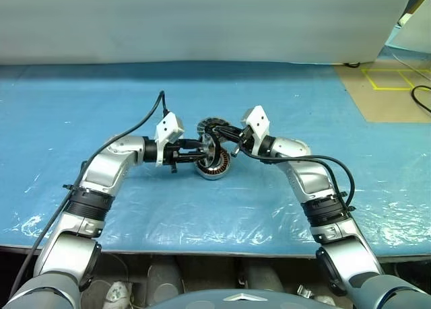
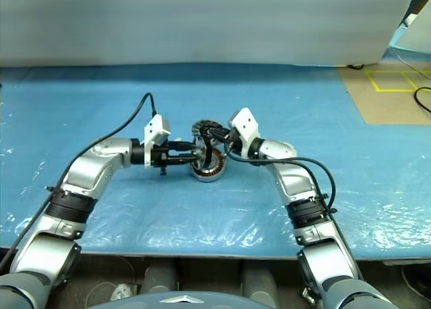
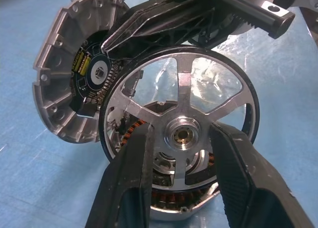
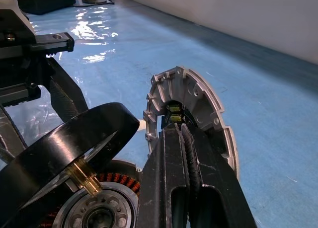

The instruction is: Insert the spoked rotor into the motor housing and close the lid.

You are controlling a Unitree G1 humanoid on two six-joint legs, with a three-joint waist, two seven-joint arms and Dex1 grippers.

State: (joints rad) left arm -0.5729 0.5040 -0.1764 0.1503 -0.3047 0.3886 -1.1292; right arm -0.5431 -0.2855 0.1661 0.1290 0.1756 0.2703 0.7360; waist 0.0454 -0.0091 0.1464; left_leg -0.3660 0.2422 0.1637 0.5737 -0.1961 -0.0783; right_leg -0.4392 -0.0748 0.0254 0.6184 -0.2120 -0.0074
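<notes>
Blue plastic-covered table, both arms meeting near its middle.

Motor housing sits on the sheet at centre, copper windings visible round its inside in the wrist views. Its lid stands open and upright on the far side of the housing, ribbed grey inner face with a dark centre and a small yellow label turned toward the rotor.

Spoked rotor: silver spokes, dark rim, brass-coloured hub. It is held tilted just above the housing, not seated; the windings show through between the spokes. In the right wrist view the rim hangs at a slant over the housing's hub.

Left gripper comes in from the left, roughly level. Its two black fingers are partly spread, pinching the rotor at the spokes on either side of the hub.

Right gripper comes in from the right, fingers pressed together with nothing between them. The tips lie against the lid's inner face, near its centre, just beside the rotor's rim.
</notes>
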